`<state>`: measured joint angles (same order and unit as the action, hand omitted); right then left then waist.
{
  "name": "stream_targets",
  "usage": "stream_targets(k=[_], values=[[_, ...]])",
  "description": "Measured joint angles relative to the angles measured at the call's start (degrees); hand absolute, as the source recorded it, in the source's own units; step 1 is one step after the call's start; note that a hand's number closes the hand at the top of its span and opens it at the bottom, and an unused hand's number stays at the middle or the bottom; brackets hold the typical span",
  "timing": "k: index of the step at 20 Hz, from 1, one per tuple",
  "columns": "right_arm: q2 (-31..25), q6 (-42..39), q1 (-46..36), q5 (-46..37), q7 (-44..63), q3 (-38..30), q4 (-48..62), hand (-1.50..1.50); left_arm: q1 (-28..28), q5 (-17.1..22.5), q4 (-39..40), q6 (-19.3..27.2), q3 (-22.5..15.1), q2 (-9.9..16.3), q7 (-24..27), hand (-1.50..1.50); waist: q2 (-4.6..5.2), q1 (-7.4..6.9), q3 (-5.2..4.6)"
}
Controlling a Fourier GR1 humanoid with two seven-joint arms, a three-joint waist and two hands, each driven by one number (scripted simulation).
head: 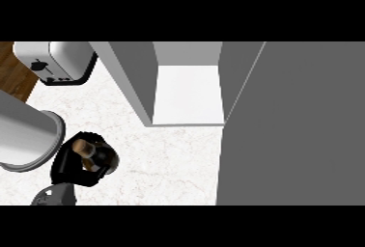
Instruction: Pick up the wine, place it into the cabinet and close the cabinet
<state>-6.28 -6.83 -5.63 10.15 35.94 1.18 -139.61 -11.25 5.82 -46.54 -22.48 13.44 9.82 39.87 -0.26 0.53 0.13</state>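
Counter clutter, far left

A silver toaster [61,60] sits by the wooden edge [14,72]; a large steel pot [25,140] lies nearer.

A white, faintly veined, marble-like matt finish was shown by the counter [164,159]. At ten o'clock, brushed metal with a black plastic base was seen on the toaster [61,60]. The cabinet [285,120] was finished in smooth, matt grey panels.

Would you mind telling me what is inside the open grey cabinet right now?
Only a bare white shelf shows inside the open grey cabinet; no bottle there. Its large grey door covers everything to the right. The left hand is curled round something brown-topped.
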Motion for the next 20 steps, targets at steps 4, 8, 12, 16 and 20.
stream_targets(k=[4,8,12,16,20], values=[[0.32,-0.04,0.41,-0.26,-0.29,0.93,0.07,-1.50,4.52,-0.23,-6.67,3.49,-0.58,-1.33,-0.49,1.50,-0.09,-0.41,0.02],[-0.20,-0.62,0.61,-0.18,-0.29,-0.19,0.01,-1.50,8.75,-0.53,-13.29,6.42,-1.23,-2.88,0.12,1.50,-0.06,-0.53,0.01],[0.23,-0.63,0.34,-0.17,-0.62,-0.14,0.20,-1.50,10.79,-1.43,-18.75,9.78,-1.64,-3.83,0.37,1.50,0.02,-0.52,-0.06],[0.21,-0.04,-1.14,-0.18,0.57,-0.27,0.34,-1.50,13.47,1.13,-28.01,9.02,-2.30,-4.28,-3.96,1.50,0.01,-0.68,-0.07],[0.35,-0.09,-1.34,-0.15,0.86,0.02,0.36,-1.50,15.93,3.31,-37.77,9.13,-4.74,-6.30,-10.35,1.50,0.01,-0.66,-0.08]])
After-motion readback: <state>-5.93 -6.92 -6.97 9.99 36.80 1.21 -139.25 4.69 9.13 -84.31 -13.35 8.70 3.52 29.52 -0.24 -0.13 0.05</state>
